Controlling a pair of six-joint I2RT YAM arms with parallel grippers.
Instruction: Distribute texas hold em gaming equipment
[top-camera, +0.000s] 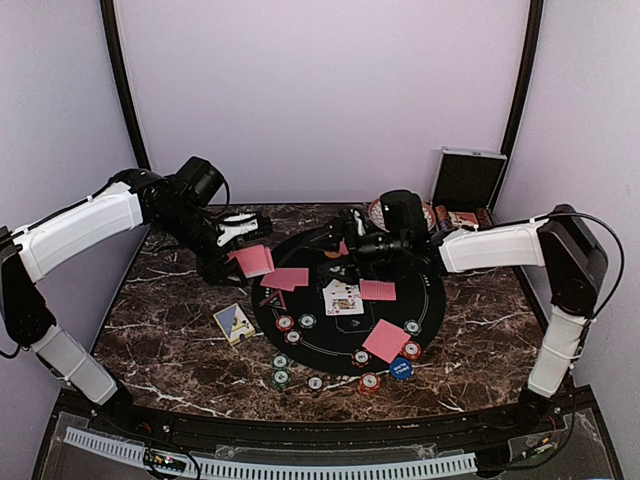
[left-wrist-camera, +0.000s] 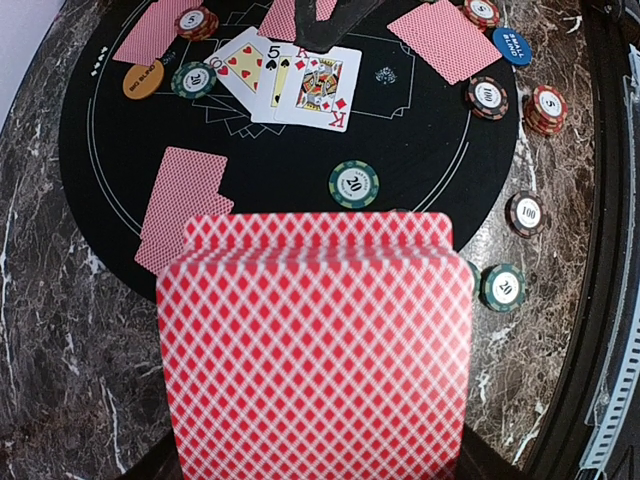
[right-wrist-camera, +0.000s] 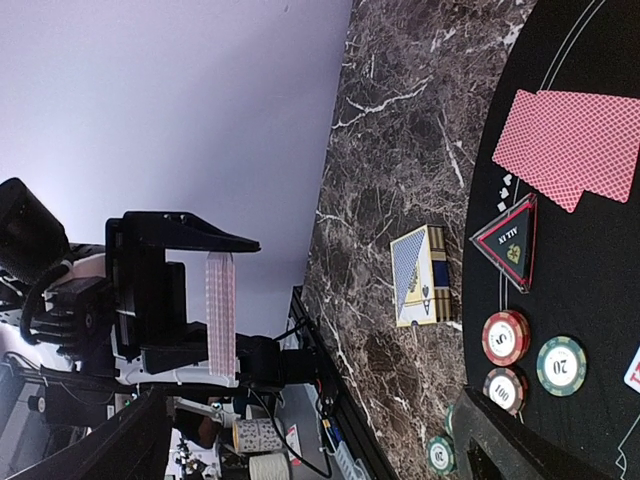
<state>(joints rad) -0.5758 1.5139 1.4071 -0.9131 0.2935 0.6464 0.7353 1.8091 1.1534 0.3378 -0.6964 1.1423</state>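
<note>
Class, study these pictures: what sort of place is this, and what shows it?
Probably a robotics lab cell staged as a poker table: plain walls box in a marble-patterned table, two robot arms reach over it, and a round black poker mat holds cards and chips.

Marble table (top-camera: 170, 340), black mat (top-camera: 335, 345), card box (top-camera: 234, 323), chips (top-camera: 281, 377)

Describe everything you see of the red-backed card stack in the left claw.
The stack of red-backed playing cards shows a red-and-white diamond lattice and rounded corners. Slightly fanned, top edges stepped. The left claw holds it aloft over the dark marble table, by the round black mat and its left edge. Edge-on from the right wrist, it is a thin strip.
</note>
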